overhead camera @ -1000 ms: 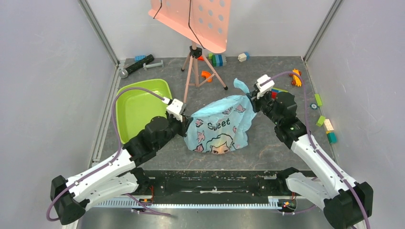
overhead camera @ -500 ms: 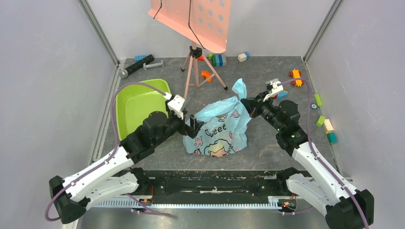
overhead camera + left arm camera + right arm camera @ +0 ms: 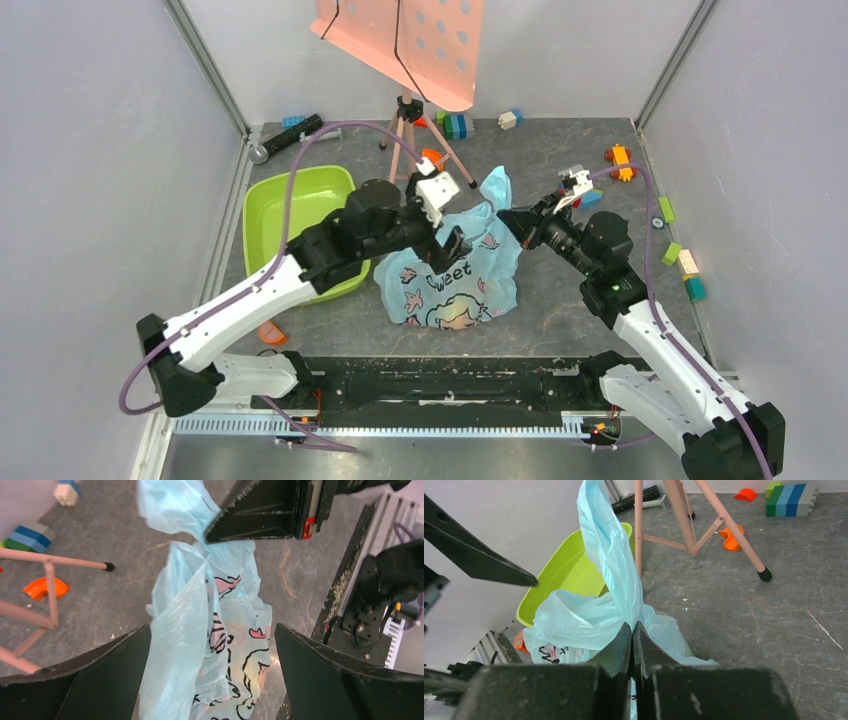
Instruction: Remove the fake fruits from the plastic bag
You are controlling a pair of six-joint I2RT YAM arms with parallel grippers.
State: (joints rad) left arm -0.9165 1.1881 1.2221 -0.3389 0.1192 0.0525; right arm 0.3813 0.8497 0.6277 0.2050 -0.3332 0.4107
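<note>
The plastic bag [image 3: 455, 285] sits mid-worktop [image 3: 560, 310], to the right of the green tub [image 3: 290, 215] and nearer than the pink tripod stand [image 3: 410, 140]. The right tool [image 3: 632, 626] is clamped tight on a twisted strip at the bag's far-right top, holding it pulled upward. The left tool [image 3: 452, 246] hangs over the bag's top with its jaws spread wide, gripping nothing. The bag's contents are hidden.

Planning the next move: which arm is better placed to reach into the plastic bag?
Left. The left gripper hangs open directly above the plastic bag, so it can probably go straight in. The right gripper is shut on the bag's raised flap.
</note>
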